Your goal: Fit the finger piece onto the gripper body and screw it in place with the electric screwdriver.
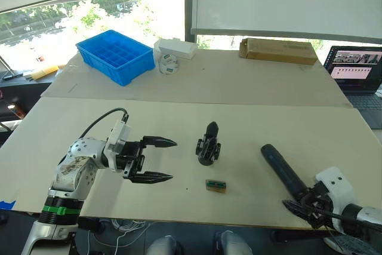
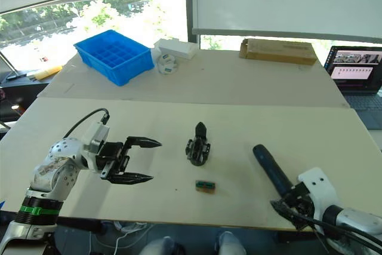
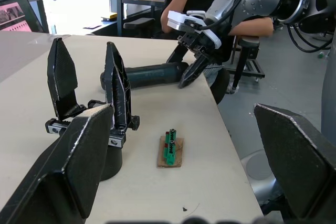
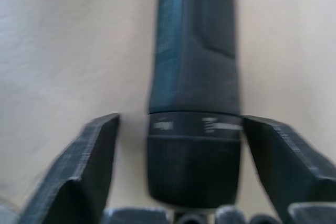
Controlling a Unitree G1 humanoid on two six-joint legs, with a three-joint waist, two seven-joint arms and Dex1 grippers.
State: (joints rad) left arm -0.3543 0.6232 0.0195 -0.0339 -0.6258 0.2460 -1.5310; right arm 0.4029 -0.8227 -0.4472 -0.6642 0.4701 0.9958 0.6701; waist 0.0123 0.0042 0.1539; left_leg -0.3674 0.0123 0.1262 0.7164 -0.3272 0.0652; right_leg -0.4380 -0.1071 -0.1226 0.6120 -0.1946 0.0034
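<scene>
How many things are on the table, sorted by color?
Black: 2, the gripper body and the electric screwdriver
Blue: 1, the bin
White: 1, the box
Brown: 1, the cardboard box
Green: 1, the small part on a card
Clear: 1, the tape roll
Total: 7

Before me, the pale counter point(image 1: 250, 123) runs in two sections, joined by a seam across its width. On the near section I see the gripper body point(image 1: 208, 144) standing upright at centre, a small green part on a brown card point(image 1: 216, 186) just beside it toward the near edge, and the electric screwdriver point(image 1: 285, 170) lying well apart on the right. On the far section I see a blue compartment tray point(image 1: 115, 55), a white box point(image 1: 175, 48), a tape roll point(image 1: 168, 64) and a long cardboard box point(image 1: 277, 50).
</scene>
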